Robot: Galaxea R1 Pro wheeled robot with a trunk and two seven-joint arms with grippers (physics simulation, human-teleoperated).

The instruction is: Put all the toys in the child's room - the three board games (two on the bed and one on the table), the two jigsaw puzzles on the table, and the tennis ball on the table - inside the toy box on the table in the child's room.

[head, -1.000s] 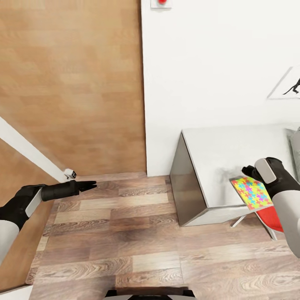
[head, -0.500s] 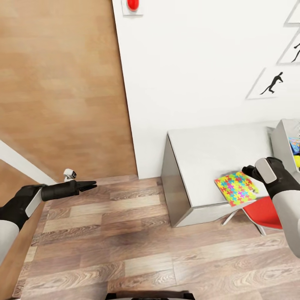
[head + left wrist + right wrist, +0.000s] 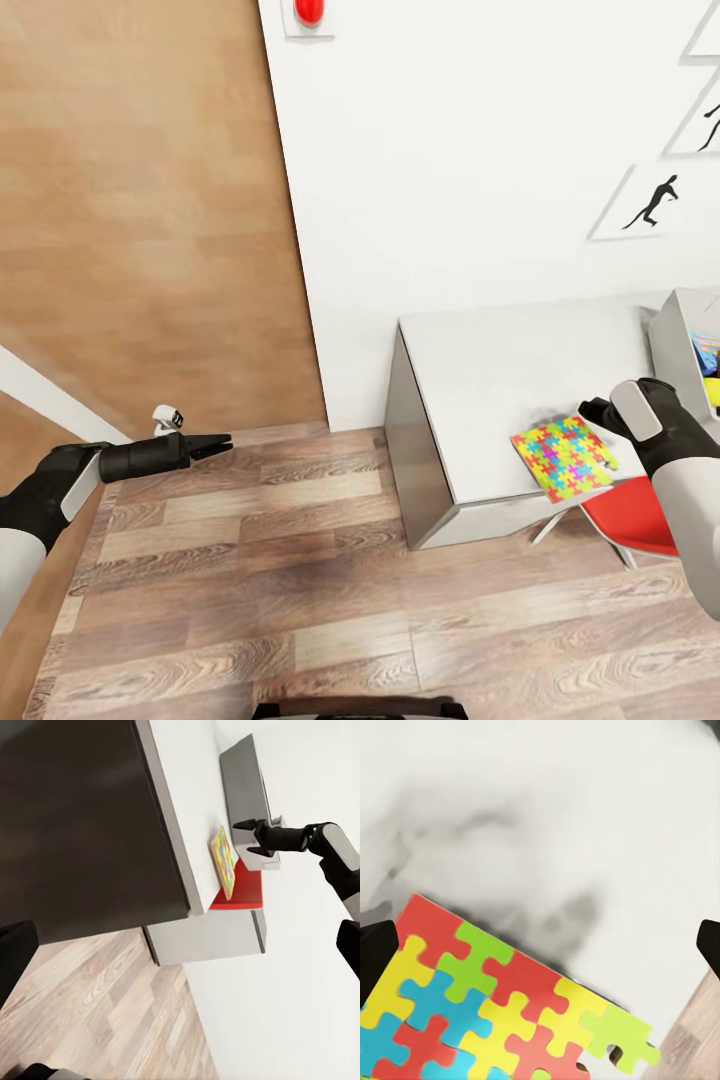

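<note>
The flat square jigsaw puzzle of bright red, yellow, green and blue interlocking pieces [image 3: 562,458] lies on the pale grey-white worktop [image 3: 480,370], at its front edge, one corner reaching out past that edge above the red chair seat [image 3: 630,515]. It looks thin, light and stiff, likely a slick printed board; lying flush on the surface, it offers little for a grasp from above. The overhanging corner seems the best place to take hold, one finger above and one below.

The right pincer [image 3: 592,410] hovers just beside the puzzle's far corner, over the worktop. In the left wrist view its fingers [image 3: 246,825] stand apart, and the right wrist view shows dark fingertips at both sides with nothing between them, so it is open and empty. The left pincer [image 3: 215,441] reaches out over the wood-plank floor [image 3: 300,560], well apart from the worktop, its fingers wide apart, holding nothing.

A grey box [image 3: 680,340] at the worktop's right end is cut off by the frame; its colourful contents are too small to name.
</note>
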